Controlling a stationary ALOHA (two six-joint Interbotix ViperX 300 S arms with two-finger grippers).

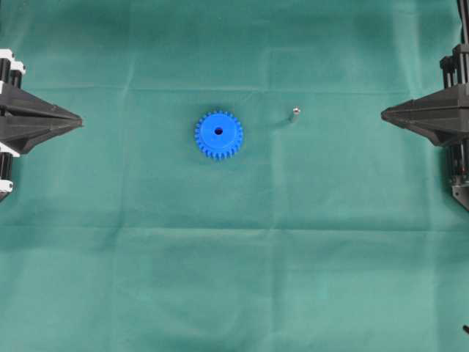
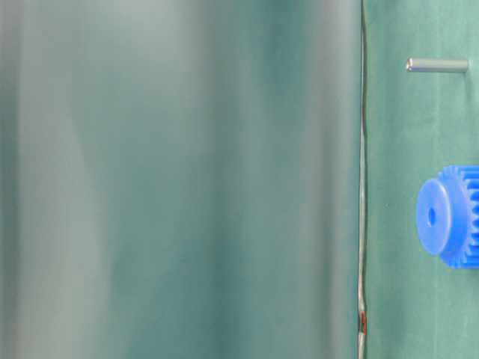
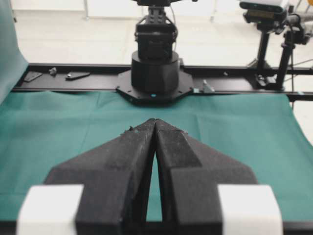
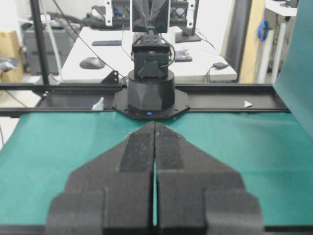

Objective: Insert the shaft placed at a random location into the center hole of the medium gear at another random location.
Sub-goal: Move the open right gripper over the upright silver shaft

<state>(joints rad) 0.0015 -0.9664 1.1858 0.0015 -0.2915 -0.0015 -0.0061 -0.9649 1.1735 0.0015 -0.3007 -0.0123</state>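
Note:
The blue medium gear (image 1: 218, 135) lies flat on the green cloth near the middle, its dark center hole (image 1: 218, 131) facing up. The small silvery shaft (image 1: 294, 114) stands on the cloth to the gear's right. In the table-level view the gear (image 2: 449, 217), its hole (image 2: 432, 216) and the shaft (image 2: 438, 66) show at the right edge. My left gripper (image 1: 79, 117) is shut and empty at the far left. My right gripper (image 1: 384, 114) is shut and empty at the far right. Both wrist views show closed tips (image 3: 155, 121) (image 4: 154, 124) over bare cloth.
The green cloth (image 1: 234, 257) covers the whole table. The opposite arm bases (image 3: 154, 73) (image 4: 150, 88) stand at the cloth's far edges. A folded green backdrop (image 2: 179, 179) fills most of the table-level view.

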